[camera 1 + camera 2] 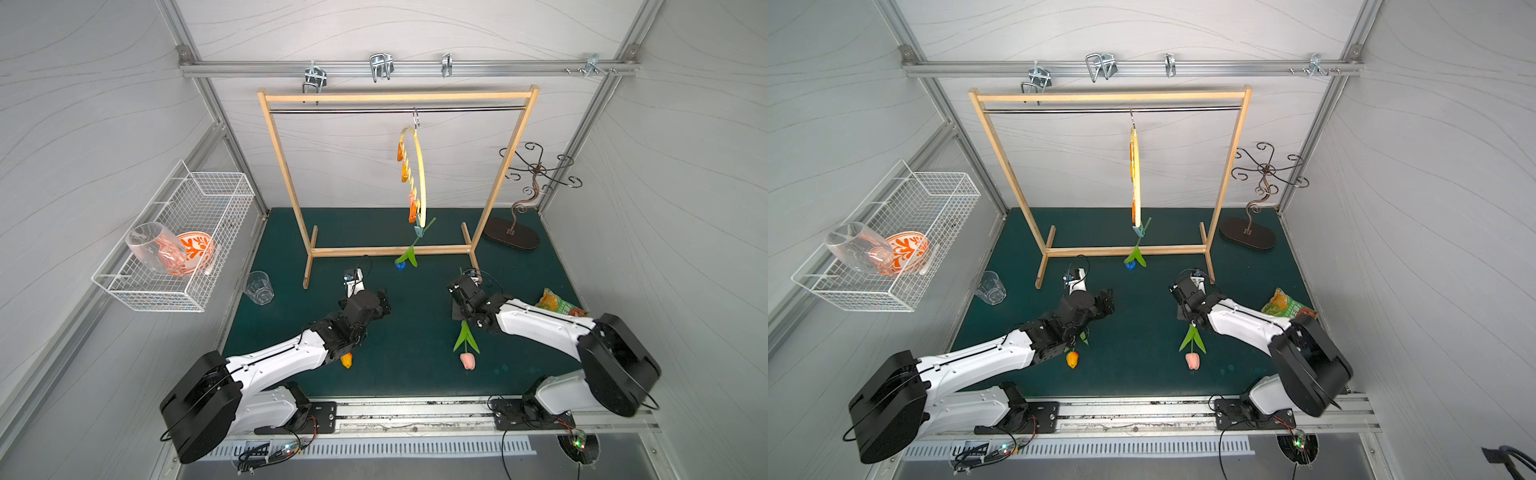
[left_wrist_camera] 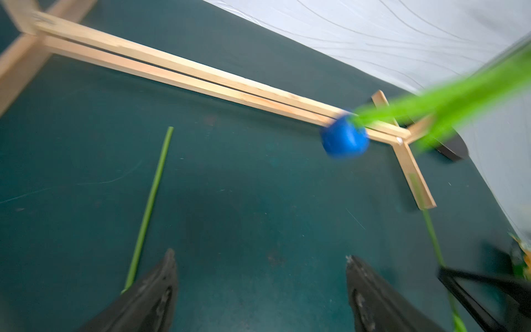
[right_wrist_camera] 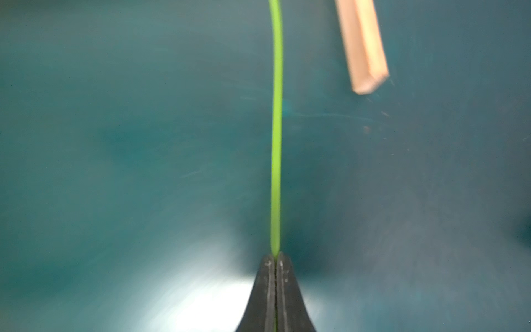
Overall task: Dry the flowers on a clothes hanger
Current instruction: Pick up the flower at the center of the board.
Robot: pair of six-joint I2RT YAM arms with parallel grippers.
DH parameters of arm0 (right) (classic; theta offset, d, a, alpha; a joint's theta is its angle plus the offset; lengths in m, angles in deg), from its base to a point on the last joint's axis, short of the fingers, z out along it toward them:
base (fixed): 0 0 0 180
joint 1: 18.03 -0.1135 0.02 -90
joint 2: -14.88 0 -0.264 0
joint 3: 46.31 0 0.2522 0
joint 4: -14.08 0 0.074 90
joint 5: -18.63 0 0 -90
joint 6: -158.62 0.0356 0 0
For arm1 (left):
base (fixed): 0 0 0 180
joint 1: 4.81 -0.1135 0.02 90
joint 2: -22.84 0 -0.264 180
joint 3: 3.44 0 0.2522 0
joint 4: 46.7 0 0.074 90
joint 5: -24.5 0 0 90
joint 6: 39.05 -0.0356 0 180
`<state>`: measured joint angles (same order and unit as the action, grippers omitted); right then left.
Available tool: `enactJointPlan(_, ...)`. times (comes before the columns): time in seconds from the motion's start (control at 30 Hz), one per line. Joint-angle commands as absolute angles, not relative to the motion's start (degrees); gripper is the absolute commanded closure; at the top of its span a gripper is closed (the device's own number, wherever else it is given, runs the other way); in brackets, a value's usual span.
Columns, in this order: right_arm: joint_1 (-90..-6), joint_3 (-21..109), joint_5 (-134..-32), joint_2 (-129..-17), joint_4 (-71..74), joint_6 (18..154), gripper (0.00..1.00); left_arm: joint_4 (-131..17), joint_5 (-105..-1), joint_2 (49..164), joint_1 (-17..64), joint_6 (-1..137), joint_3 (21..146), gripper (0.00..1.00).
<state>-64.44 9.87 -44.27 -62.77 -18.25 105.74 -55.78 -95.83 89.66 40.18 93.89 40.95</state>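
Nearest the front of the dark green mat (image 1: 407,324) lie two artificial tulips. The orange tulip (image 1: 347,360) is partly hidden under the left arm, and the pink tulip (image 1: 467,360) is held by the right arm. The right gripper (image 3: 275,258) is clenched on the pink tulip's thin green stem (image 3: 276,143), with the free end pointing toward a foot of the wooden rack (image 1: 395,98). The left gripper (image 2: 260,255) is spread wide and empty above the mat, with the orange tulip's stem (image 2: 149,207) just beside one finger. The likely risks start with the slim stem, which may twist or slip in the pinch as the heavy head droops on lifting. Its free end may also catch the rack's foot, and the left arm may drag the orange tulip. Farther back, the blue tulip (image 1: 400,266) hangs head down from a teal clothespin (image 1: 419,230) on the pale yellow clothes hanger (image 1: 422,166). The hanger dangles freely by its hook, so a nudge could set it swinging and shake the blue tulip loose. As for containers, a clear tumbler (image 1: 259,287) stands on the mat's left edge and looks empty. A white wire basket (image 1: 224,199) on the left wall holds a tipped clear glass (image 1: 153,249) and an orange patterned dish (image 1: 195,249).
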Motion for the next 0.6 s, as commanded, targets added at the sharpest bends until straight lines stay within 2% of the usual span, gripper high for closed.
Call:
enactJointPlan(0.0,-73.8,12.2,-42.0,-55.1,-23.4,110.5,1.00,-66.9,-105.2,87.6,37.8,104.4,42.7,0.07)
enactJointPlan(0.13,-85.1,11.7,-43.6,-51.0,-18.4,111.8,1.00,-66.9,-95.9,84.2,26.8,113.5,36.6,0.08)
enactJointPlan(0.23,-87.2,14.5,-46.3,-52.3,-15.3,110.8,1.00,-63.3,-90.4,81.2,20.7,116.3,31.9,0.09)
enactJointPlan(0.4,-86.5,23.4,-46.0,-59.3,-13.4,107.0,1.00,-63.5,-90.6,77.4,20.3,114.0,31.6,0.10)
enactJointPlan(0.57,-85.3,28.1,-36.9,-63.9,-24.3,113.5,1.00,-62.9,-90.6,78.3,20.3,113.1,31.8,0.10)
